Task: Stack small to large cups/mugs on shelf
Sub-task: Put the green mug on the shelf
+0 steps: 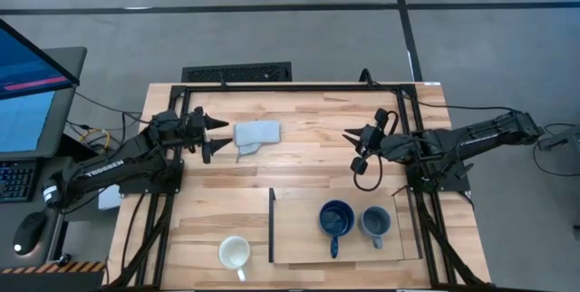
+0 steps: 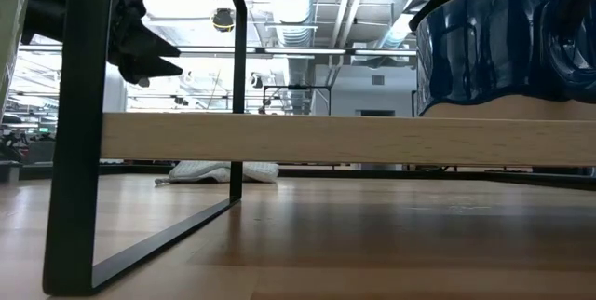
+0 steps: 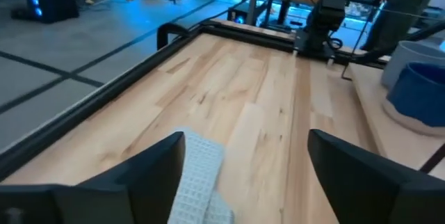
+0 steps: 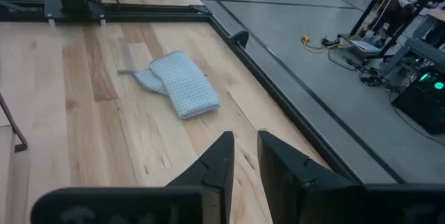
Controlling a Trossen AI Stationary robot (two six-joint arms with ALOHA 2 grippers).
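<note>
The shelf (image 1: 304,238) is a pale board with a dark upright strip (image 1: 271,224) on its left side. On it stand the navy mug (image 1: 335,219) and the small grey-blue mug (image 1: 374,222), side by side. The white mug (image 1: 234,253) sits on the tabletop left of the strip. My left gripper (image 1: 216,135) hovers open just left of the folded grey cloth (image 1: 256,135). My right gripper (image 1: 348,135) hangs over the middle of the table, far of the shelf, its fingers shut to a narrow slit (image 4: 245,156) and holding nothing. In the low view the navy mug (image 2: 503,39) rests on the board (image 2: 345,139).
The grey cloth (image 4: 177,81) lies flat on the far-left part of the tabletop, between both grippers. A black metal frame (image 1: 299,86) runs along the table's far edge and sides. Bare wood lies between the cloth and the shelf.
</note>
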